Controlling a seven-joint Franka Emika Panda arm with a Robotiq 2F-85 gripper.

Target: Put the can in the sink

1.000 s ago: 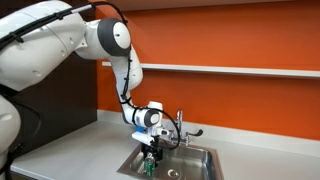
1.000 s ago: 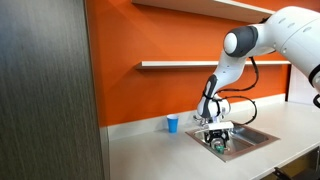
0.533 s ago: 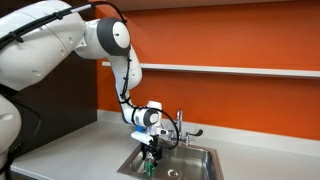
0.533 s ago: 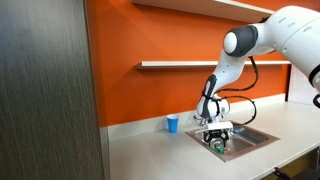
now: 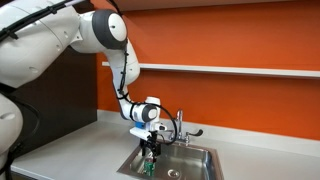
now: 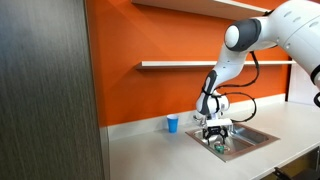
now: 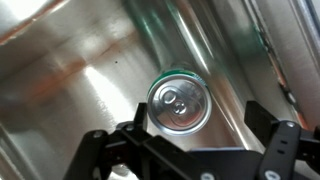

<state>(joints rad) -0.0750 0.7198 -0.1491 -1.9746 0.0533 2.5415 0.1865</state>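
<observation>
Jaws stand spread, pinching nothing, hanging just above the can (image 7: 180, 100) inside the sink (image 5: 206, 152). In the wrist view the can is seen from straight above: silvery lid with its pull tab, a thin green edge around it, bare steel floor on all sides. One dark finger (image 7: 257, 122) sits clear of the can with steel showing between; the opposite finger is close to the can's rim, and whether it touches cannot be told.

In both exterior views the can (image 5: 147, 169) is upright in the basin, directly beneath the jaws, its green body showing below them (image 6: 218, 147). The arm (image 5: 124, 70) bends down from above, with the wrist pointing into the sink (image 6: 262, 135).

A chrome faucet (image 5: 181, 124) rises at the sink's rim, behind the wrist as that exterior view sees it. A blue cup (image 6: 173, 124) stands on the tabletop (image 6: 150, 152) near the sink, against the orange wall (image 6: 160, 35), well apart from the can. A shelf (image 6: 180, 65) runs along the wall above the cup. A dark panel (image 6: 45, 90) fills the near side of that exterior view.
</observation>
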